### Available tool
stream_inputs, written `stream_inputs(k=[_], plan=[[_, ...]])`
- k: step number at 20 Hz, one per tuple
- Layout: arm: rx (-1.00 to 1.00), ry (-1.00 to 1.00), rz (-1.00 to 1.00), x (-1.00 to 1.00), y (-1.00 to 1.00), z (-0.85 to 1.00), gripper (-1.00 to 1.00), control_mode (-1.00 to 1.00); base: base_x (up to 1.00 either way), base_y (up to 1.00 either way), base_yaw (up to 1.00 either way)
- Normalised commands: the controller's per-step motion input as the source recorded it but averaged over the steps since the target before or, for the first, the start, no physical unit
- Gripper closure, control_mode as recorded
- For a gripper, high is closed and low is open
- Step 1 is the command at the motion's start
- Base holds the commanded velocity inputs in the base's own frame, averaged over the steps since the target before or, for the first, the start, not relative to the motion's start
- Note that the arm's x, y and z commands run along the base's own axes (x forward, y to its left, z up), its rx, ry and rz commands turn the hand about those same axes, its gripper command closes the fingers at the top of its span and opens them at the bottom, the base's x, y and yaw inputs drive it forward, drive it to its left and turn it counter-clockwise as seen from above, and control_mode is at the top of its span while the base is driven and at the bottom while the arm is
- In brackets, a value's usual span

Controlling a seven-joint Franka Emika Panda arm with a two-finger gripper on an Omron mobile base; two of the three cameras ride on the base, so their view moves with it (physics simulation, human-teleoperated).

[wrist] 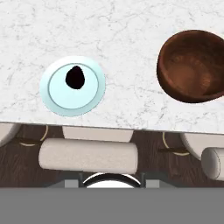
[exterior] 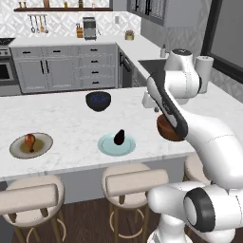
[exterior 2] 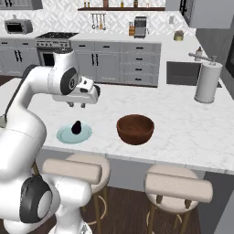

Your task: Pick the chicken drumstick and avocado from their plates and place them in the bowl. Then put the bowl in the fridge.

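Observation:
The dark avocado (exterior: 119, 136) (exterior 2: 77, 127) (wrist: 75, 77) lies on the pale blue-green plate (exterior: 107, 147) (exterior 2: 64, 135) (wrist: 89, 98) near the island's front edge. Further left, the orange-brown chicken drumstick (exterior: 30, 141) rests on the tan plate (exterior: 43, 147). To the right of the avocado's plate stands the reddish-brown bowl (exterior 2: 135, 129) (wrist: 192, 65), with nothing inside; in the left base view my arm partly covers the bowl (exterior: 164, 129). My gripper (exterior 2: 77, 105) hovers high above the counter's front edge, between the avocado's plate and the brown bowl, fingers slightly apart and holding nothing. The fridge is out of view.
A dark blue-black bowl (exterior: 98, 101) sits further back on the island. Padded stools (wrist: 87, 156) line the front edge. A paper towel holder (exterior 2: 208, 82) and a sink (exterior 2: 185, 73) are at the far right.

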Motion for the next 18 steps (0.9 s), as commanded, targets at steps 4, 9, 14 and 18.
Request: stream_inputs(k=[4, 9, 14, 18], plan=[[0.00, 0.00, 0.00, -0.14, 0.14, -0.16, -1.00, -1.00, 0.00, 0.00, 0.00], [0.00, 0.00, -0.12, 0.25, 0.92, -0.75, -1.00, -1.00, 0.00, 0.00, 0.00], [0.00, 0.03, -0.12, 0.77, 0.56, -0.68, -1.00, -1.00, 0.00, 0.00, 0.00], [0.00, 0.14, -0.18, 0.86, 0.03, -0.45, -1.00, -1.00, 0.00, 0.00, 0.00]])
